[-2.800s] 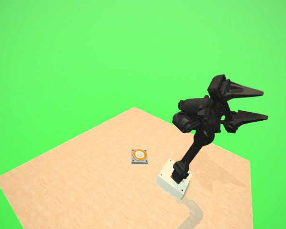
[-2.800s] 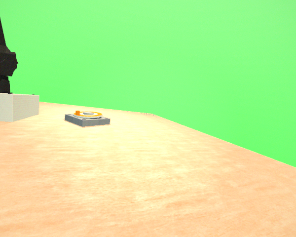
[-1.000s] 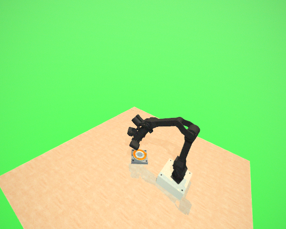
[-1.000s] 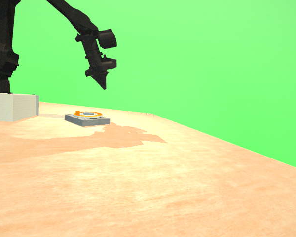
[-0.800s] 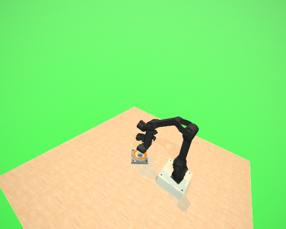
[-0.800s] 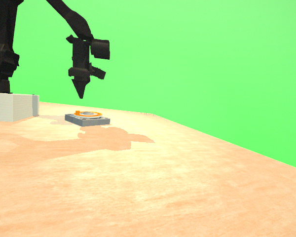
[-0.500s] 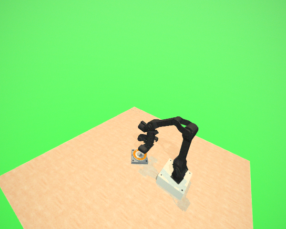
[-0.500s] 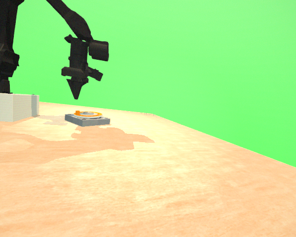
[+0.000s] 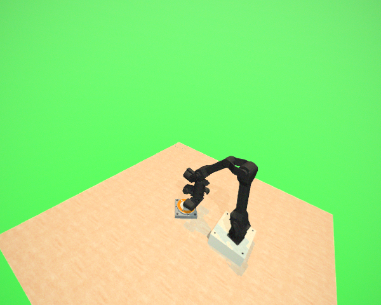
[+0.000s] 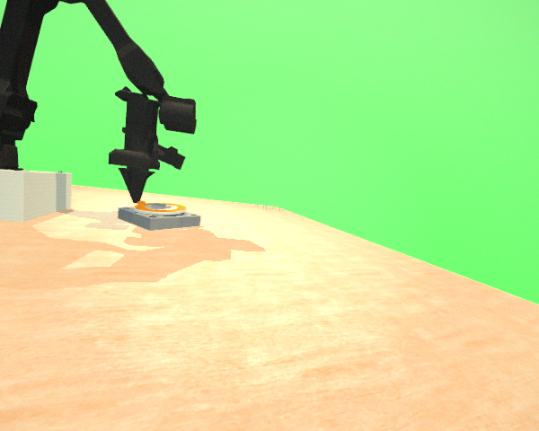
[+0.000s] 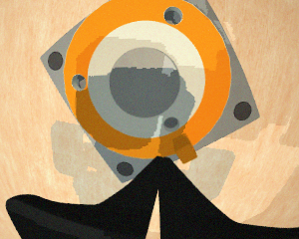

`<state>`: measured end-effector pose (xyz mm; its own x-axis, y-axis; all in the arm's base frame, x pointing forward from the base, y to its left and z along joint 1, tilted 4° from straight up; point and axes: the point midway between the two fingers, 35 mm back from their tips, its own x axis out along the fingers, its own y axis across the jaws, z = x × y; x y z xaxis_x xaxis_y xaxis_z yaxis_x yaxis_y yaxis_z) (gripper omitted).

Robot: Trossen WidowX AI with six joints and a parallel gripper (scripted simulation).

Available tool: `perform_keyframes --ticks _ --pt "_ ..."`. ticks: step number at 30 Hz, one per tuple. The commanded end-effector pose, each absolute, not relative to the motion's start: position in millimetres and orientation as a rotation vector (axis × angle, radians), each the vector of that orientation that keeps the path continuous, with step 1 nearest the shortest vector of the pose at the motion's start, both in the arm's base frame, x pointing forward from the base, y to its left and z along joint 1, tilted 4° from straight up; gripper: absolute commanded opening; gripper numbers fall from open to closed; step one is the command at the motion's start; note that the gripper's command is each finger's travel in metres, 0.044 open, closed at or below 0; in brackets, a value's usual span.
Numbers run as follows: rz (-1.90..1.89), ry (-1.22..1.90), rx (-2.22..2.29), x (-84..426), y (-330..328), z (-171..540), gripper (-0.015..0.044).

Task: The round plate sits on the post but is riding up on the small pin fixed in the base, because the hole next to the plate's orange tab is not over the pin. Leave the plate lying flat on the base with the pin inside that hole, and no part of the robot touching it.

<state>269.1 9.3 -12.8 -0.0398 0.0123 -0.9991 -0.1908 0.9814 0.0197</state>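
With jaws pressed together on nothing, the gripper [image 11: 159, 167] is pointing down just beside the orange tab [image 11: 183, 147], where a glancing push is risking tilting the plate [image 11: 148, 79] further on the pin.

From this side the grey square base [image 10: 158, 218] sits on the tan table top [image 10: 278, 324], with the orange-rimmed round plate [image 10: 162, 206] lying on it. The black arm [image 10: 135, 65] reaches down from above and to the left of the base, its wrist pointing straight down. The gripper [image 10: 136, 197] has its two fingers pressed together into one sharp point, holding nothing, right at the small orange tab [image 10: 140, 204] on the plate's left edge; it looks to be touching the tab, though the view is too coarse to be sure. Left of the base stands the arm's pale mounting block [image 10: 26, 195]. Dark shadows spread across the table in front of the base.
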Motion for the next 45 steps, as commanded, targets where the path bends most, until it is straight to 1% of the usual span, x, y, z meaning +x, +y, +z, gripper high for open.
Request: perform_keyframes --ticks 1,45 --pt "0.161 1.606 -0.143 271 5 -14 0.0000" --pt "0.159 1.603 -0.145 310 -16 -16 0.0000"
